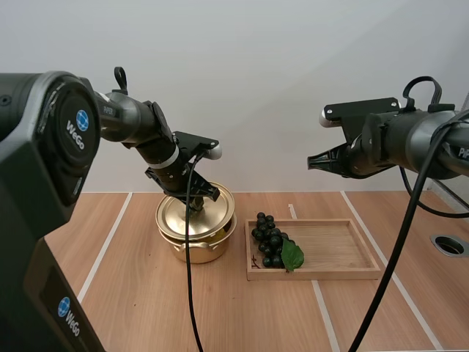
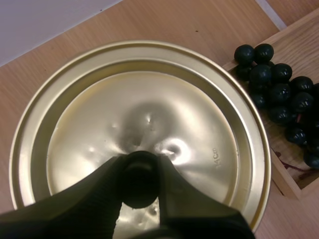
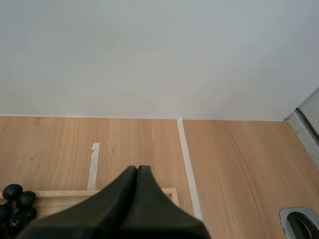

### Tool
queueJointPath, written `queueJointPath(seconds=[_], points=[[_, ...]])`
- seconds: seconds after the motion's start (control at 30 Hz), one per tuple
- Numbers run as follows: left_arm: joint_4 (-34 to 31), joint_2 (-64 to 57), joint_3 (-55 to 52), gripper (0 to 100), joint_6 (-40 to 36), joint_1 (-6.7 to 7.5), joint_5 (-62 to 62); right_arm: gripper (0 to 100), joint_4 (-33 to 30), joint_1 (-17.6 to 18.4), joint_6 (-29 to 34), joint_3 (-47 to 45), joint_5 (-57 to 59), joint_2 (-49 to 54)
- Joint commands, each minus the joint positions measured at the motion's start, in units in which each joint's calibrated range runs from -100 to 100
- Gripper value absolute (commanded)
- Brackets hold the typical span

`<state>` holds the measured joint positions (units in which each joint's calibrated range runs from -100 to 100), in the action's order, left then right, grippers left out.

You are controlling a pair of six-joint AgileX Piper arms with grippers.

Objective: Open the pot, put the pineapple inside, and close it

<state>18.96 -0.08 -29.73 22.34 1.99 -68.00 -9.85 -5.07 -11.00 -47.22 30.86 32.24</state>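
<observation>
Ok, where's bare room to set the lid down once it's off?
The tray's right half is bare wood, past the grapes. The table is open in front of pot and tray, and left of the pot up to the tape line. Crowded: the narrow gap between pot and tray, and the tray's left end under the grapes.

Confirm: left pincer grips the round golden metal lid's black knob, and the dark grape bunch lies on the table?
Wrong: the dark grape bunch lies in the shallow wooden tray, per the high view. The left pincer grips the black knob of the golden lid.
</observation>
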Motion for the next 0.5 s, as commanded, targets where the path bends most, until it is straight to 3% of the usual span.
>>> queueJointPath(seconds=[0.0, 0.47], points=[[-0.3, 0.4, -0.2, 0, -0.4, 0.16, 0.0, 0, -0.3, -0.2, -0.5, -0.3, -1.1, 0.6], [-0.4, 3.7, -0.4, 0, -0.3, 0.16, -0.3, 0, -0.3, -0.2, -0.6, -0.3, -1.1, 0.6]])
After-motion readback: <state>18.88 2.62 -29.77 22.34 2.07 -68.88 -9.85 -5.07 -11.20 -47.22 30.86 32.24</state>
